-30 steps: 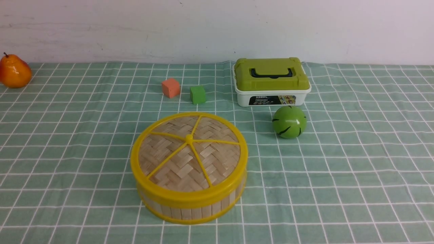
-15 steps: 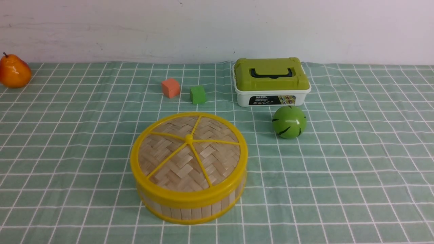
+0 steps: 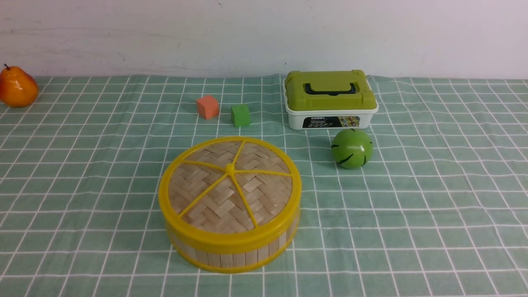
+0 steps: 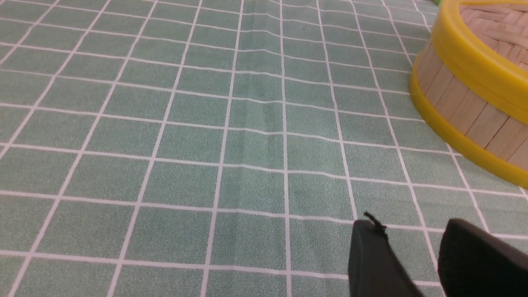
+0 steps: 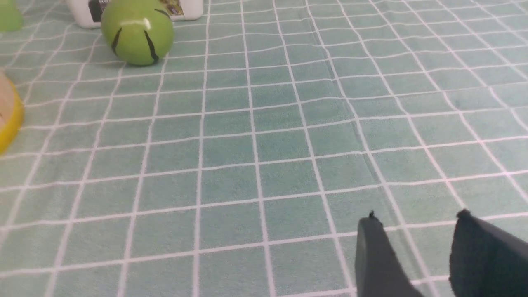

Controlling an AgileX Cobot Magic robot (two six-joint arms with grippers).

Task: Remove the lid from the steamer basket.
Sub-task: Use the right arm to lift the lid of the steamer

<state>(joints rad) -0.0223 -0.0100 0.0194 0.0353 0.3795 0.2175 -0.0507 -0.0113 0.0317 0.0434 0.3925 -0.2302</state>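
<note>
Nothing moved; lid (image 3: 229, 185) on steamer basket (image 3: 231, 258), green checked tablecloth (image 3: 412, 206), white wall (image 3: 264, 33).

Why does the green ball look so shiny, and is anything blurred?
Front view: even light, sharp; the green ball shows a white glare spot and a faint shadow on its left. Right wrist view: broader glare on it; the right gripper looks dark and soft-edged.

Yellow-rimmed woven bamboo lid (image 3: 225, 196), level atop the upright slat-walled steamer basket (image 3: 231, 258), front and centre.
</note>
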